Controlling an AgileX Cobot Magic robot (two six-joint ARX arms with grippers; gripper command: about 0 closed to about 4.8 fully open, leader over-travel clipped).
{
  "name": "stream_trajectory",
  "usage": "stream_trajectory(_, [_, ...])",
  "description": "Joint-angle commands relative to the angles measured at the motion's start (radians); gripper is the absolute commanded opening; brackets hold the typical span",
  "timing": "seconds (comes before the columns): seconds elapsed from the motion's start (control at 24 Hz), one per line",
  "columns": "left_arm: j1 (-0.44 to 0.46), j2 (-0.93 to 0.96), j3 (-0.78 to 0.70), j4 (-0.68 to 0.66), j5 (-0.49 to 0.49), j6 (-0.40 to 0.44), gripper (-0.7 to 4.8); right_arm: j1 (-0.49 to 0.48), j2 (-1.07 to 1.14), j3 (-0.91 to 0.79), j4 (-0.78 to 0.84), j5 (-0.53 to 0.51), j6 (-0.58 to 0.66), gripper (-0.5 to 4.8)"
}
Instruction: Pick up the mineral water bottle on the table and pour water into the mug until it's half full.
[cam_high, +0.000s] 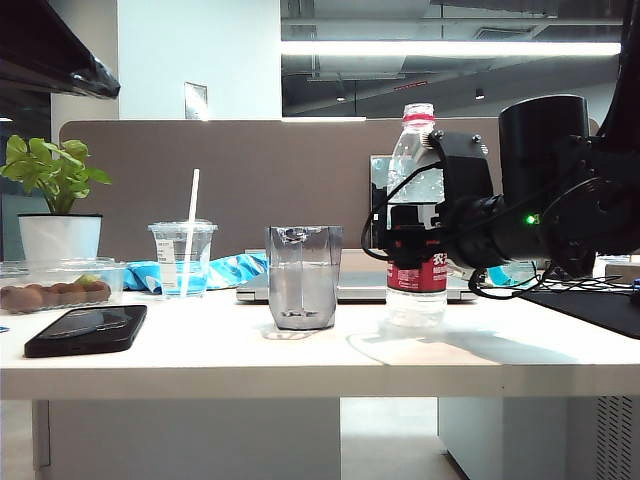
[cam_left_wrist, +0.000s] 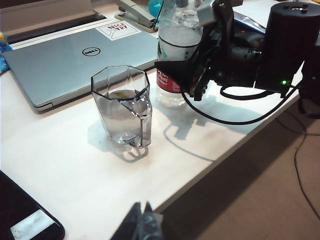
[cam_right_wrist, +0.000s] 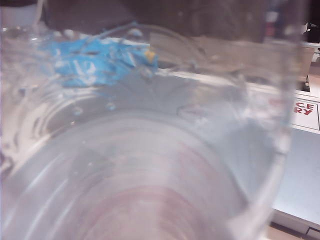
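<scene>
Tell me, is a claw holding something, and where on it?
The right claw sits around the bottle at its middle, just above the red label. The bottle stands on the table; a firm grip cannot be told. The left claw holds nothing.

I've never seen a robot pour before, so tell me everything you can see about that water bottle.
The bottle is tall, clear ribbed plastic with a red-and-white label and a red neck ring, no cap visible. It stands upright on the white table, right of the mug and apart from it, partly filled with water. The right gripper sits around its middle, at the label's top; whether the fingers press it is unclear.
</scene>
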Motion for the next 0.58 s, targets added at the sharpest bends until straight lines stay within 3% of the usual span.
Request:
stream_trajectory(0.04, [-0.001,-0.001,0.002,0.012,0.000,-0.003,-0.04,0.002,-0.002,0.001,0.013,-0.002,0.004,3.64])
stream_trajectory(0.17, [-0.001,-0.001,0.002,0.012,0.000,-0.003,-0.04,0.002,-0.002,0.000,0.012,-0.002,0.004,4.68])
stream_trajectory(0.21, [-0.001,-0.001,0.002,0.012,-0.001,-0.003,-0.04,0.002,-0.003,0.000,0.012,-0.002,0.004,4.79])
stream_trajectory(0.5, [0.000,-0.001,0.002,0.013,-0.006,0.005,-0.04,0.003,-0.063,-0.084,0.043,-0.002,0.003,4.79])
stream_trajectory(0.58, [0.000,-0.002,0.002,0.014,-0.054,0.005,-0.05,0.005,-0.112,-0.128,0.044,-0.002,0.003,4.79])
